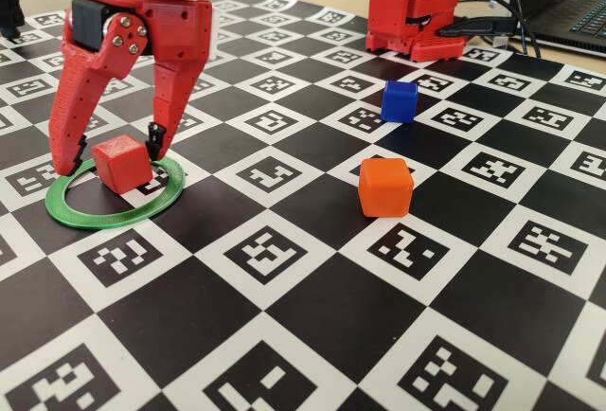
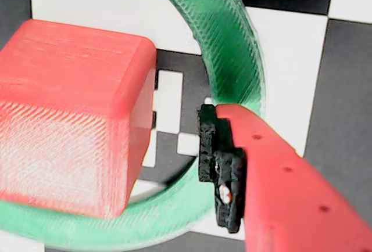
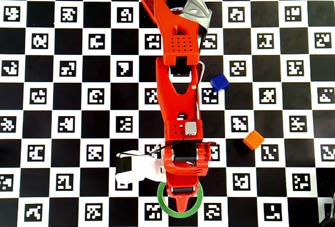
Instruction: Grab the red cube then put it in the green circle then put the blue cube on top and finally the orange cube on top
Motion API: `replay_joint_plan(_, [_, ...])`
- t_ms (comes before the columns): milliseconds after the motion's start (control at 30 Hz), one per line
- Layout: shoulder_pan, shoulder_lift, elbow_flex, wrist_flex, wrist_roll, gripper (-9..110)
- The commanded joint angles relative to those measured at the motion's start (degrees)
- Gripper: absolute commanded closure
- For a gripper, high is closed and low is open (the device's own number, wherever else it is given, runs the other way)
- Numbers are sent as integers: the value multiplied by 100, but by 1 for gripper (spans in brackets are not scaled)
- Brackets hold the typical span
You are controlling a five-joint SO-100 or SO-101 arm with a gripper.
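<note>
The red cube (image 1: pixel 121 163) sits inside the green circle (image 1: pixel 90 214) on the checkered mat. My gripper (image 1: pixel 112 153) is open and straddles the cube, one finger on each side. In the wrist view the red cube (image 2: pixel 75 112) fills the left. A clear gap separates it from the black pad of the right finger (image 2: pixel 224 165), which is over the green circle (image 2: pixel 232 37). The other finger is out of that view. In the overhead view the arm hides the cube, and only the green circle (image 3: pixel 163 206) shows. The blue cube (image 1: pixel 399 101) and orange cube (image 1: pixel 384 187) stand apart to the right.
The arm's red base (image 1: pixel 417 4) stands at the back of the mat (image 1: pixel 312 326) with cables to its right. In the overhead view the blue cube (image 3: pixel 219 82) and orange cube (image 3: pixel 253 140) lie right of the arm. A white camera mount (image 3: pixel 133 167) juts left from the wrist.
</note>
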Motion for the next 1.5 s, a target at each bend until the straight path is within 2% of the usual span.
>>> replay_joint_plan(0, [-88,1397,264,-53,26,62])
replay_joint_plan(500, [-308,4148,3577,-580,554,62])
replay_joint_plan(833, [-492,6056,5713,-527,1151,62])
replay_joint_plan(967, [-589,6671,6258,-141,1362,62])
replay_joint_plan(1267, [-1011,7840,7805,-9,967,62])
replay_joint_plan(1467, [-1450,8455,8903,-466,817,61])
